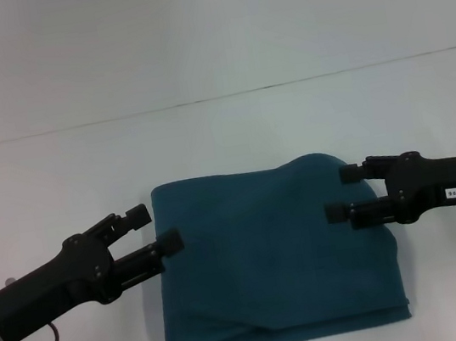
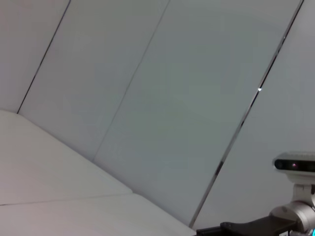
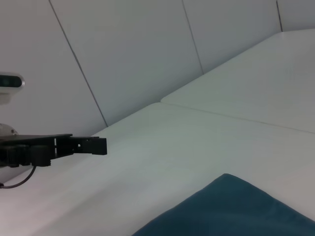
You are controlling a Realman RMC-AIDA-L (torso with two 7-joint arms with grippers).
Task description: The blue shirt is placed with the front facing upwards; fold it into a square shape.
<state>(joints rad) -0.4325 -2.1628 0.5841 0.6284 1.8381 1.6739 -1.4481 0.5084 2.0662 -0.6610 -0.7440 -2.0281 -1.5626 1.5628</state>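
shirt, the blue shirt [image 1: 275, 258], lay on the white worktop [image 1: 223, 137] as a rough square, plain teal side up, with no lettering showing. its far right corner bulged up in a soft hump, and a loose diagonal crease ran across the near layers. the near edge looked uneven, with a lower layer peeking out.

the left hand [image 1: 156, 229] hovered at the shirt's left edge, its two black fingers spread apart with nothing between them. the right hand [image 1: 343, 193] hovered over the shirt's right side near the hump, fingers likewise spread and empty. the right wrist view showed a teal corner of cloth and the other arm's hand farther off.

the fold seemed nearly done, judging by the shape. to finish it well, the hands would probably need to press the raised corner flat and nudge the edges square, without dragging the layers out of line.
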